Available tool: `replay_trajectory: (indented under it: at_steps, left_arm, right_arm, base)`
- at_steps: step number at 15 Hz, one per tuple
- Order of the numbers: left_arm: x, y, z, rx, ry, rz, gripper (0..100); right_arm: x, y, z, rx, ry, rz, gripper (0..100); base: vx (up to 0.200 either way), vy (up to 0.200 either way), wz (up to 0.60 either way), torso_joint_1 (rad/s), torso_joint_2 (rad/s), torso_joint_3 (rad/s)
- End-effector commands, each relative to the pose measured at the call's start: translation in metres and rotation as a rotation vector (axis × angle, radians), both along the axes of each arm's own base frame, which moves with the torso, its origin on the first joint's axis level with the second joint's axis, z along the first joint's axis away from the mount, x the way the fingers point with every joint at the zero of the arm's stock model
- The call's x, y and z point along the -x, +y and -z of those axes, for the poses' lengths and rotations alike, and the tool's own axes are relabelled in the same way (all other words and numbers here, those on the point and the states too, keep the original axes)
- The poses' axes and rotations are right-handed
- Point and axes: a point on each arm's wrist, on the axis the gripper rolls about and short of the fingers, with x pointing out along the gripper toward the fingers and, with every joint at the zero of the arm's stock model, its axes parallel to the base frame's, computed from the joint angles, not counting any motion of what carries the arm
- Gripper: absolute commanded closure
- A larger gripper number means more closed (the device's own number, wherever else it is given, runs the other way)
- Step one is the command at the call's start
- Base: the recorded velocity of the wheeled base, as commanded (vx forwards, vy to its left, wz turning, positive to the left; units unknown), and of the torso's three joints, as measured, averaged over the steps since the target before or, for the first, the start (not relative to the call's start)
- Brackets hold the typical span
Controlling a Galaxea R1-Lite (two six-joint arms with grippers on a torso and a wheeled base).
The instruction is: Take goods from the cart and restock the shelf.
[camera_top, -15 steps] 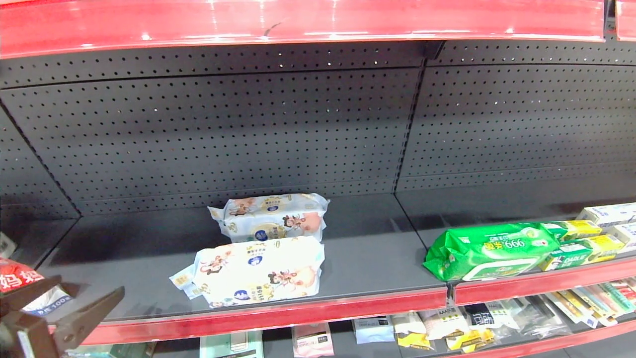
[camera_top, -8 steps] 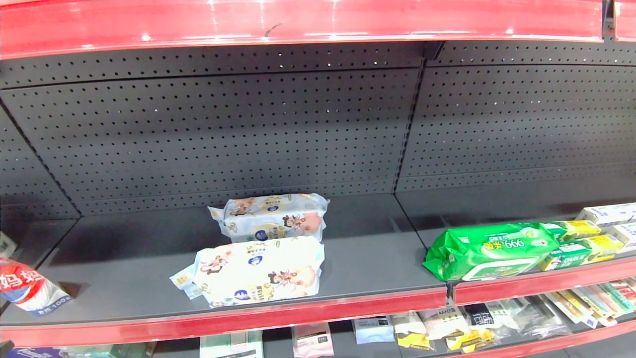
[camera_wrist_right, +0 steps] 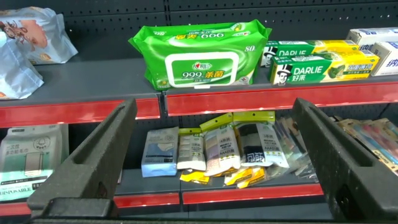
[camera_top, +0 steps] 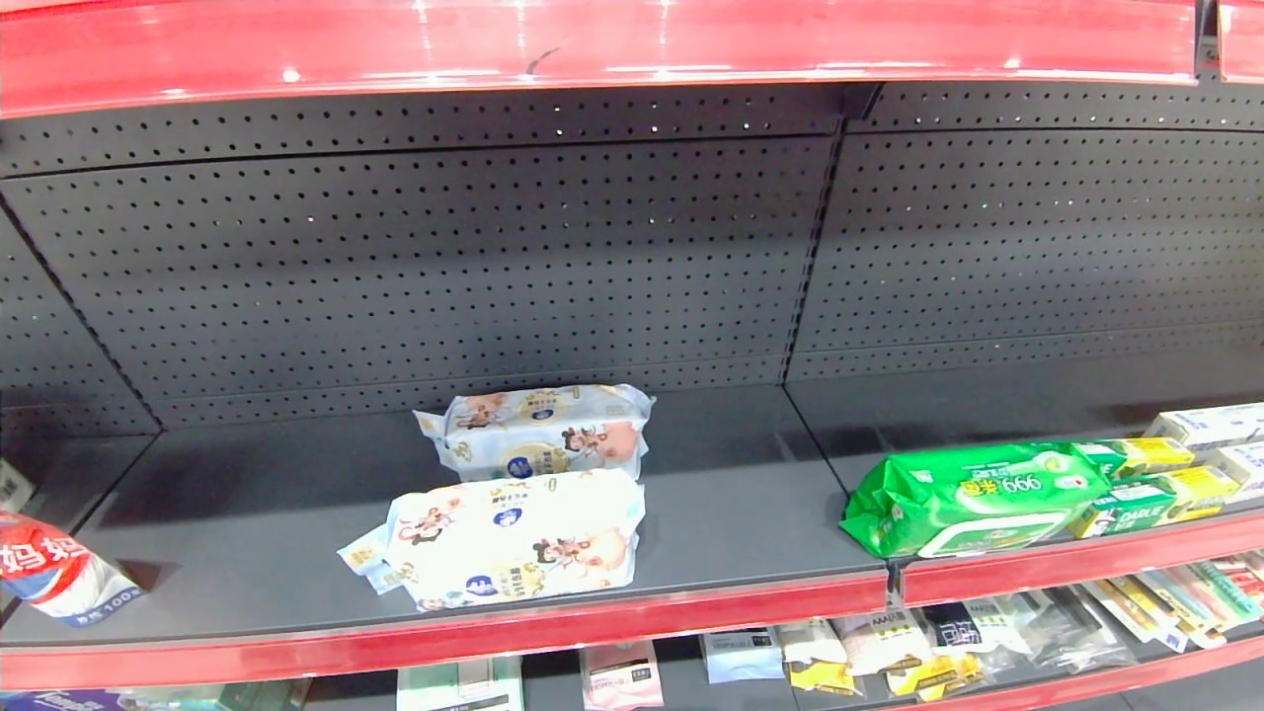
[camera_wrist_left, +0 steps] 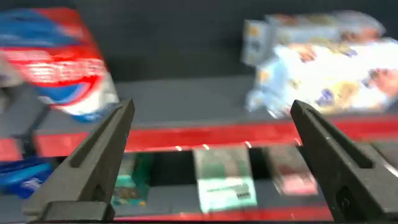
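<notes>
well, the front white pack (camera_top: 513, 538) lies near the red edge of the grey shelf (camera_top: 731, 513), with the rear white pack (camera_top: 543, 430) just behind it. a red and blue pack (camera_top: 54, 583) sits far left, and a green pack (camera_top: 973, 494) lies in the right bay beside toothpaste boxes (camera_top: 1155, 484). the left pincer (camera_wrist_left: 212, 109) hangs with its fingers apart before the shelf edge. the right pincer (camera_wrist_right: 216, 106) is also spread wide, facing small packets (camera_wrist_right: 221, 146) lower down.

The head camera looks at the shelf (camera_top: 494, 626) from close in front, a little from above. The left wrist camera sits lower, looking past the left gripper (camera_wrist_left: 211, 112) at the shelf's left part; both see the red-and-white pack (camera_top: 49, 583). The right wrist camera looks past the right gripper (camera_wrist_right: 214, 112) at the right part; both see the green pack (camera_top: 973, 494).
</notes>
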Motion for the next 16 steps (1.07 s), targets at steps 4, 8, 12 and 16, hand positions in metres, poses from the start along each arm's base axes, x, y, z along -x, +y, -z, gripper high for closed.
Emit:
replay_trajectory:
  at_steps: [4,8,12,16]
  left_arm:
    - [-0.0007,-0.0007,0.0071,0.016,0.014,0.035,0]
    - [-0.0007,-0.0007,0.0069,0.015,0.012,0.033,0]
    - [-0.0007,-0.0007,0.0071,0.015,0.014,0.033,0]
    - [-0.0007,-0.0007,0.0071,0.013,0.014,0.035,0]
  right_arm:
    - [-0.0001,0.0000,0.0000,0.005,0.001,-0.001,0]
    - [-0.0001,0.0000,0.0000,0.003,0.001,0.001,0]
    - [-0.0002,-0.0001,-0.0001,0.009,0.002,0.003,0]
    - [-0.0001,0.0000,0.0000,0.008,0.000,0.001,0]
  base:
    - [0.000,0.000,0.00,0.000,0.00,0.000]
    - [0.000,0.000,0.00,0.000,0.00,0.000]
    - [0.000,0.000,0.30,0.002,0.00,0.001]
    - [0.000,0.000,0.60,0.000,0.00,0.001]
